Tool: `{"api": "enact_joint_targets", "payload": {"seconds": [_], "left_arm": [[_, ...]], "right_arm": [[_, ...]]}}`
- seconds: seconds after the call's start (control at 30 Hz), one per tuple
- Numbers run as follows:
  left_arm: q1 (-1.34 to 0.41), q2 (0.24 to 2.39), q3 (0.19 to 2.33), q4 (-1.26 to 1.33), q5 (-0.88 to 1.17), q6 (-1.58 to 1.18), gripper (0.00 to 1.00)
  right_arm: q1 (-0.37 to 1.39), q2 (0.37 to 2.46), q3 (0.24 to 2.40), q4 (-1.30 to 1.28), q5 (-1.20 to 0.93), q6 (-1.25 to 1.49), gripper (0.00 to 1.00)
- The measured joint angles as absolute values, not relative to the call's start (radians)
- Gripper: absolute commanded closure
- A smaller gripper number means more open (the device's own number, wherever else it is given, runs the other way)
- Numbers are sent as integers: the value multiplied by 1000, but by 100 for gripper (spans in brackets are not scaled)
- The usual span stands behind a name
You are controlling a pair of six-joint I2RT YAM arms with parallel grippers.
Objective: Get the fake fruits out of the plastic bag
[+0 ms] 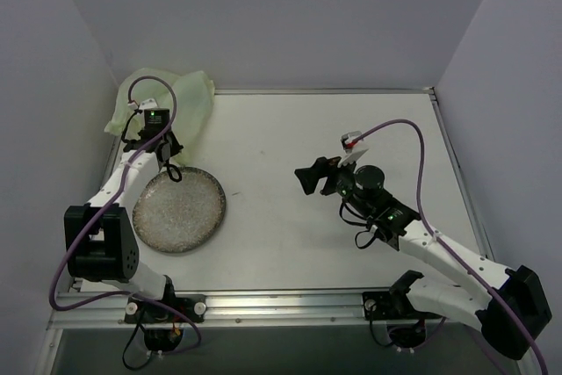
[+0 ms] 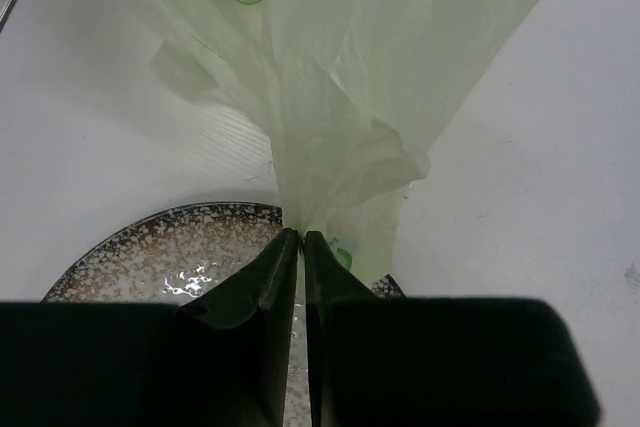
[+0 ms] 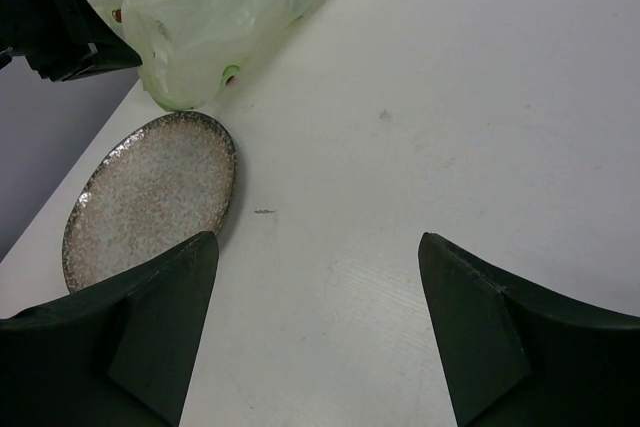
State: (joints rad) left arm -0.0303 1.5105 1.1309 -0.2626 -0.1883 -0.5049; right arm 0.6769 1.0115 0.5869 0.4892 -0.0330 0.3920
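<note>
the left gripper [image 2: 301,237] has its fingers pinched together on a fold of the plastic bag [image 2: 380,67], right at the far rim of the speckled plate [image 2: 150,247]. the bag's pale green film runs from the pinch toward the back left corner of the bench [image 1: 351,120], and its near edge overlaps the plate's rim. what lies inside the film is too blurred to tell. the right gripper [image 3: 318,239] hangs above the bench to the right of the plate, well apart from the bag, jaws spread wide with nothing between them.
</note>
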Motion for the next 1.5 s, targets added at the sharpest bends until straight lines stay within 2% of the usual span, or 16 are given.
{"api": "enact_joint_targets", "payload": {"seconds": [0.03,0.27,0.4,0.67,1.07,1.1,1.13,1.17,1.23,1.27,1.4,1.5], "left_arm": [[-30,1511,1131,-264,-190,-505,97],[-36,1513,1131,-265,-193,-505,98],[-69,1476,1129,-277,-199,-509,98],[-146,1258,1137,-303,-188,-527,97],[-363,1229,1279,-378,-159,-524,97],[-368,1229,1293,-389,-168,-518,92],[-367,1226,1304,-395,-189,-508,77],[-352,1220,1307,-396,-208,-498,70],[-265,1196,1302,-403,-209,-502,58],[-196,1185,1295,-404,-205,-506,47],[95,1148,1237,-400,-233,-543,34],[199,1121,1160,-398,-266,-581,20]], "right_arm": [[680,1014,587,489,-33,391,23],[692,1016,587,488,-31,387,23],[697,1025,588,489,-30,384,18],[750,1078,611,488,-5,380,8],[944,1341,854,525,119,381,4],[953,1383,881,538,125,381,4],[959,1426,907,554,133,379,4],[966,1472,934,566,139,376,4],[982,1568,984,599,155,362,4],[987,1609,1000,621,155,353,5],[1003,1797,1123,659,143,309,5],[1008,1966,1311,644,122,275,4]]}}
